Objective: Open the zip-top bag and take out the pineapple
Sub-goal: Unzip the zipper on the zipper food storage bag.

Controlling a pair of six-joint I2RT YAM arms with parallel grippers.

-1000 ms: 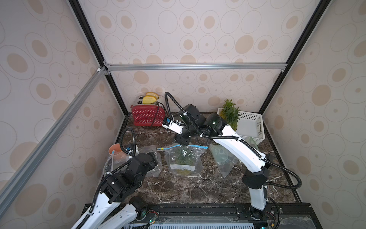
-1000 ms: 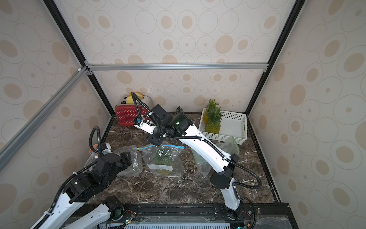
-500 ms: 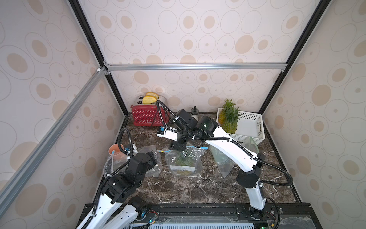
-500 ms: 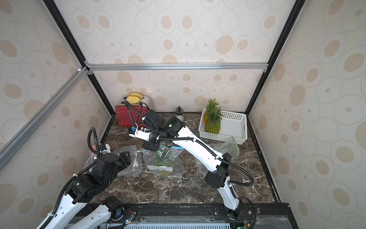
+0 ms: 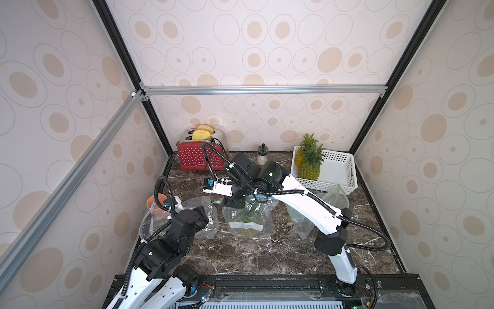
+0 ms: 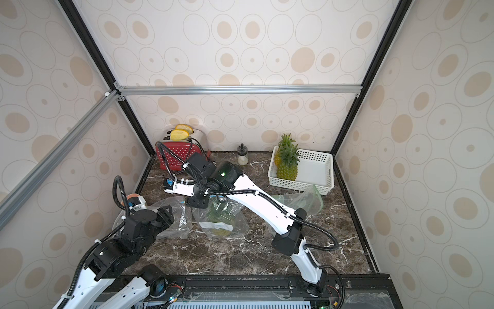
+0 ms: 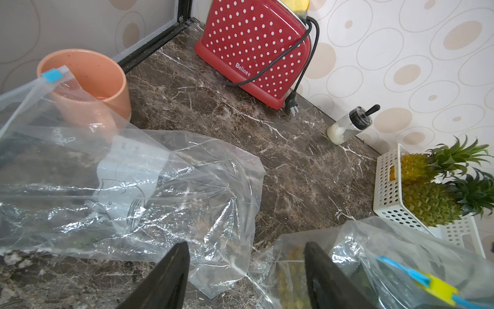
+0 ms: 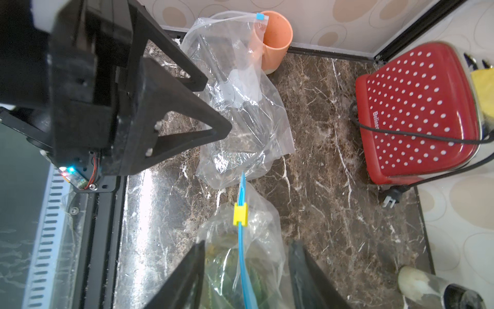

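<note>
"Where did the clear plastic zip-top bag [image 5: 247,222] lie?"

"Mid-frame on the dark marble bench [image 5: 267,256], green-leaved pineapple [image 5: 244,216] inside. Over it the right end effector [image 8: 247,243] stood spread astride its blue zip strip [image 8: 242,187]. At its edge the left end effector [image 7: 246,244] was spread too."

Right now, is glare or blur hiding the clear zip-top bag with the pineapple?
Right wrist view: bright glare streaks the dark marble table beside the clear zip-top bag; the red white-dotted toaster looks soft-edged. Left wrist view: sharp, with white glints on the other crumpled clear bag. Both top views: even light.
</note>
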